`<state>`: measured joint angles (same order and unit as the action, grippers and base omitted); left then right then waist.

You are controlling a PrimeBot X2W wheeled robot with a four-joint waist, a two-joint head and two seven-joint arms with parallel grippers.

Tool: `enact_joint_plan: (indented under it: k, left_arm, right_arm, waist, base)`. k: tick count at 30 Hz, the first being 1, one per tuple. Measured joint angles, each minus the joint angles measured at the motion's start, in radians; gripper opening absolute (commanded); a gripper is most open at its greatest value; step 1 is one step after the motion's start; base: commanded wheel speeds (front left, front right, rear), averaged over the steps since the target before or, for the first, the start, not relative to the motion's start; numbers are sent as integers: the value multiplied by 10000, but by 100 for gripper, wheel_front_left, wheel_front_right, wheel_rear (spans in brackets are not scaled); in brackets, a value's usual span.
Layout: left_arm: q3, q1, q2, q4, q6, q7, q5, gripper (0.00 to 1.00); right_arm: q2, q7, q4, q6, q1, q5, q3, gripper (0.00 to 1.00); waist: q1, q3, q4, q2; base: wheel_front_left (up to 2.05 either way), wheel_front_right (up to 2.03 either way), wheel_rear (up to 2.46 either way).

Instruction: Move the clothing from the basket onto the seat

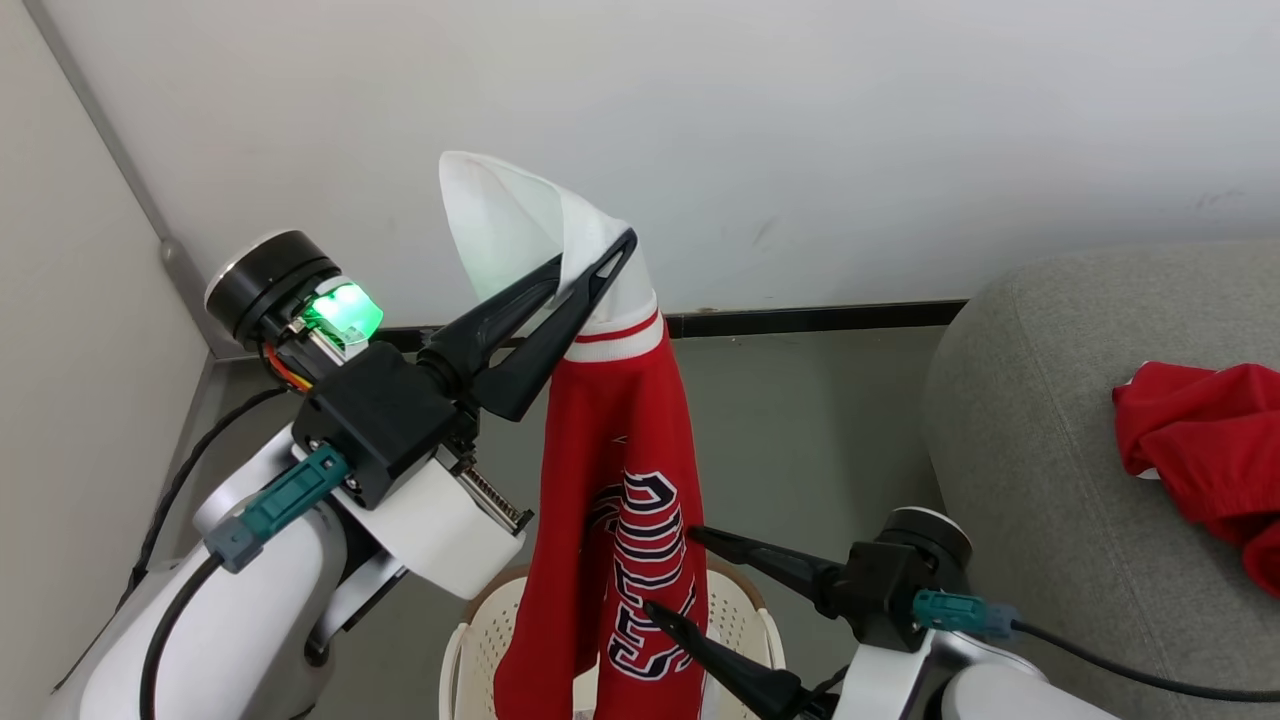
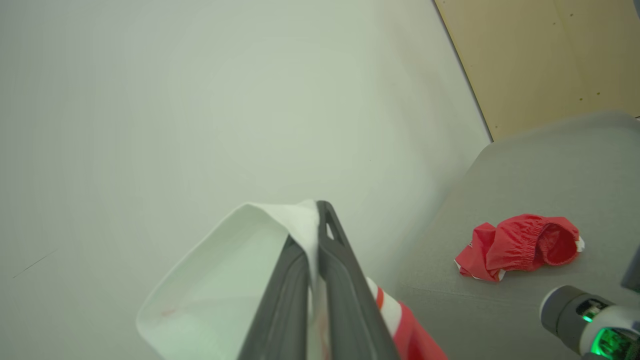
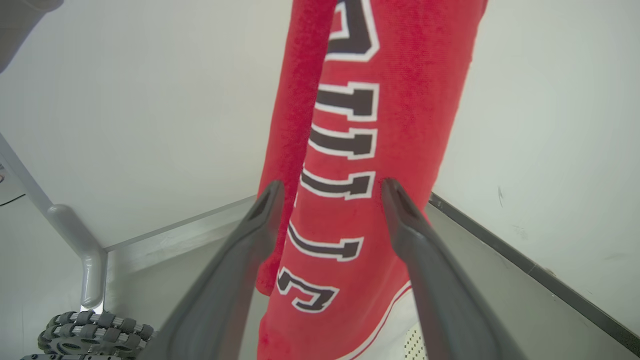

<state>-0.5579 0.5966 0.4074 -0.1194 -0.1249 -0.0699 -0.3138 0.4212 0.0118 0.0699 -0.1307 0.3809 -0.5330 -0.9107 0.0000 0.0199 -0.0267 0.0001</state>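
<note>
My left gripper (image 1: 603, 262) is raised high and shut on the white panel of a red jersey (image 1: 620, 480) with dark lettering. The jersey hangs straight down into the cream basket (image 1: 472, 640) at the bottom centre. In the left wrist view the same gripper (image 2: 320, 206) pinches the white fabric (image 2: 225, 280). My right gripper (image 1: 676, 572) is open, its fingertips at the jersey's lettered side; in its own view the gripper (image 3: 332, 186) frames the jersey (image 3: 395, 100), touching or just short of it. Red shorts (image 1: 1205, 445) (image 2: 520, 245) lie crumpled on the grey seat (image 1: 1040, 470) (image 2: 550, 170).
A white wall with a dark baseboard (image 1: 810, 318) stands behind. The room corner and a pipe (image 3: 75, 240) are to the left. Grey floor lies between the basket and the seat. A beige panel (image 2: 545, 55) rises behind the seat. A bit of the basket's perforated wall (image 3: 415, 345) shows under the jersey.
</note>
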Motion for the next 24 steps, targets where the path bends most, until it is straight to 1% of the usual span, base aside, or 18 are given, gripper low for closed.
enact_joint_plan:
  k: [5, 12, 18, 19, 20, 21, 23, 24]
  left_arm:
    - [-130, 61, -4, 0, 0, 88, -31, 0]
    - [-355, 220, -23, 2, -2, 186, -201, 0]
    - [-493, 250, -65, 2, -2, 261, -290, 0]
    - [-495, 251, -63, 2, -2, 261, -328, 0]
    - [-500, 252, -63, 10, -2, 261, -366, 0]
    - [-512, 253, -67, 13, -2, 261, -378, 0]
    - [-516, 253, -65, 35, -2, 261, -453, 0]
    - [-516, 253, -65, 48, -2, 261, -474, 0]
  right_arm:
    - [-337, 249, 512, 0, 151, 299, 44, 100]
    - [-913, 612, 1567, 0, 152, 560, 267, 100]
    - [-1139, 980, 2286, 0, 385, 1001, 644, 100]
    - [-1174, 1049, 2360, 0, 430, 1028, 667, 97]
    - [-1221, 1085, 2472, 0, 478, 1064, 667, 69]
    - [-1281, 1141, 2573, 0, 509, 1112, 667, 46]
    - [-1400, 1221, 2725, 0, 530, 1170, 650, 23]
    - [-1442, 1258, 2817, 0, 546, 1206, 646, 4]
  waist:
    - [0, -4, 47, 0]
    - [0, 16, 159, 0]
    - [0, 54, 265, 0]
    - [0, 62, 280, 0]
    - [0, 71, 294, 0]
    - [0, 79, 307, 0]
    - [0, 97, 328, 0]
    - [0, 106, 337, 0]
  base:
    - [0, 0, 0]
    - [0, 0, 0]
    - [0, 0, 0]
    - [0, 0, 0]
    - [0, 0, 0]
    - [0, 0, 0]
    - [0, 0, 0]
    - [0, 0, 0]
